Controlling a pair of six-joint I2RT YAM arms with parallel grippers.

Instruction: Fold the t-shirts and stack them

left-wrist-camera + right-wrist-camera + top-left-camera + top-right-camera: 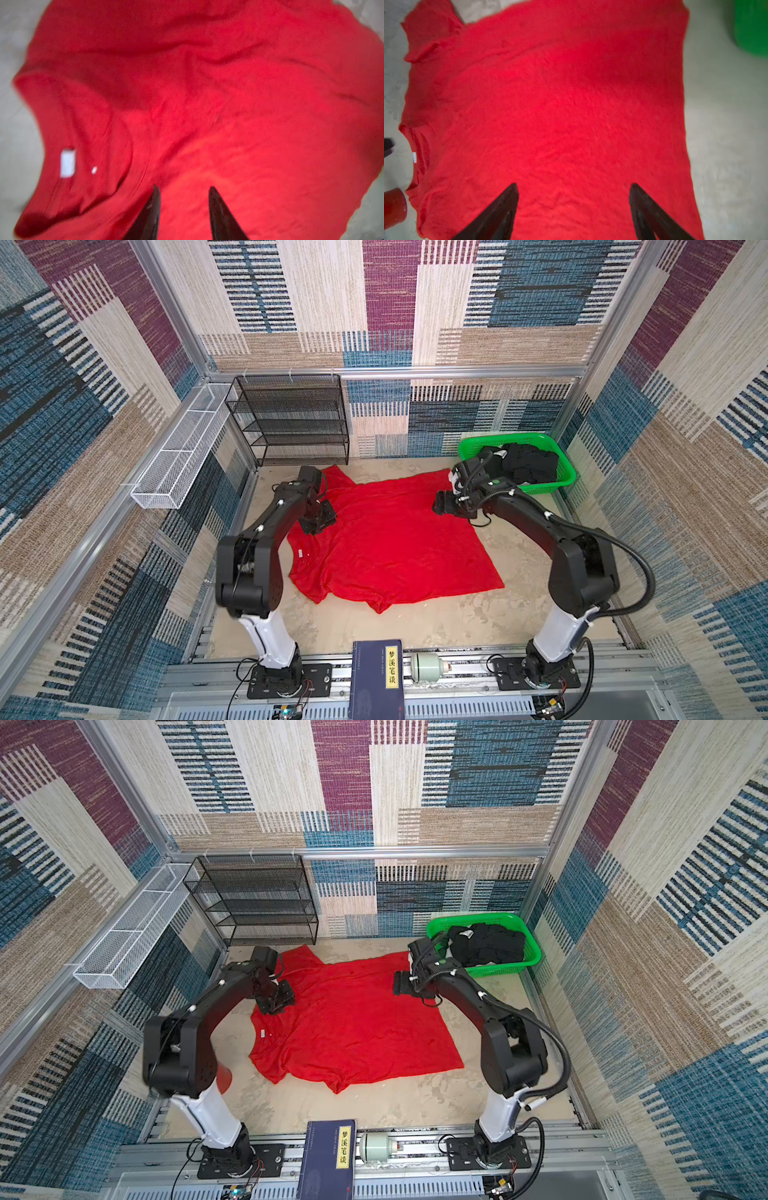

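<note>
On the table (415, 630), middle: the red shirt (395, 539) spread nearly flat, with the collar and white neck tag (300, 553) toward the left arm and the hem toward the right. The far sleeve lies out flat. The near sleeve is bunched at the front edge. There are creases around the collar. Black shirts (528, 464) are heaped in the green basket (557, 456), far right corner.

The left claw (318, 522) hovers over the shoulder by the collar, jaws narrowly apart, nothing between them. The right claw (442, 504) is above the hem near its far corner, jaws wide and empty. I can't tell whether either tip touches cloth.

It looks like the first fold is about to start. To do it well, I'd say:
- Each claw pinches both layers at the far edge, one at the shoulder and one at the hem corner, at matching spots.
- Lift together, keep the cloth taut between them, and lay it straight across.
- The left claw may want a wider gap before it bites.
- Smooth the collar creases first, or they get folded in.
</note>
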